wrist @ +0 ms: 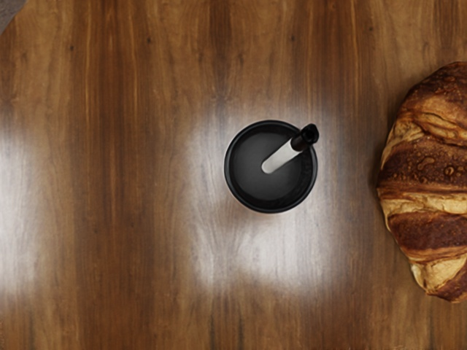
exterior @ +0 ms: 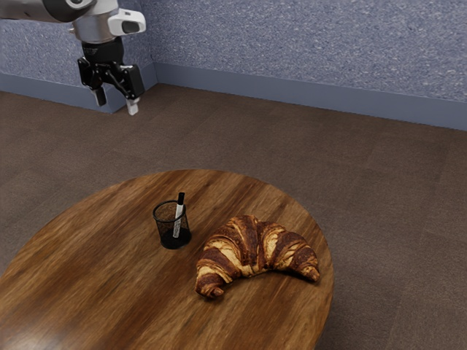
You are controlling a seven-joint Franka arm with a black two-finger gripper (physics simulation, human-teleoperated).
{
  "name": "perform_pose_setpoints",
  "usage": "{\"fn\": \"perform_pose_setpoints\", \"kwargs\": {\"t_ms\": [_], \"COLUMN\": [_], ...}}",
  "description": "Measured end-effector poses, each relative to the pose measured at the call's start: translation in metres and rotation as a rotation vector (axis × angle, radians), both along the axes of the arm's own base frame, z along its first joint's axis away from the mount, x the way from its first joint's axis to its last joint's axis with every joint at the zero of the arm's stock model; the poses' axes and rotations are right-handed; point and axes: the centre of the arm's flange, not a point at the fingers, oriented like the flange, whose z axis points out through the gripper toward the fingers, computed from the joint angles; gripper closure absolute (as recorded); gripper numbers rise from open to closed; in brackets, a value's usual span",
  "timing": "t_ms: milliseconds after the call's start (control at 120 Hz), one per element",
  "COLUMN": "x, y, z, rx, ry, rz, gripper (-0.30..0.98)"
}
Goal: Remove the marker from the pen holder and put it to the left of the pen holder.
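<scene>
My gripper (exterior: 116,106) hangs high at the exterior view's upper left, its two fingers spread apart with nothing between them. Well below it, the black mesh pen holder (exterior: 166,213) stands upright on the table. The marker (exterior: 178,219), white with a black cap, leans inside with its capped end above the rim. From above, in the wrist view, the marker (wrist: 281,155) rests slanted against the rim of the pen holder (wrist: 232,186), cap end on the side toward the croissant.
A large croissant (exterior: 244,248) lies close to the pen holder, toward the exterior view's right; in the wrist view the croissant (wrist: 430,182) is cut off. The round wooden table (exterior: 95,270) has a curved edge.
</scene>
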Motion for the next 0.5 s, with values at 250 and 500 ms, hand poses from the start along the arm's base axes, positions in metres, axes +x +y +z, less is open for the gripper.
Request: {"fn": "perform_pose_setpoints", "kwargs": {"t_ms": [250,500], "x": [0.0,-0.044], "y": [-0.005,-0.264], "z": [0.002,-0.165], "rx": [0.0,0.172], "ry": [0.0,0.276], "rz": [-0.042,-0.789], "gripper": [0.0,0.0]}}
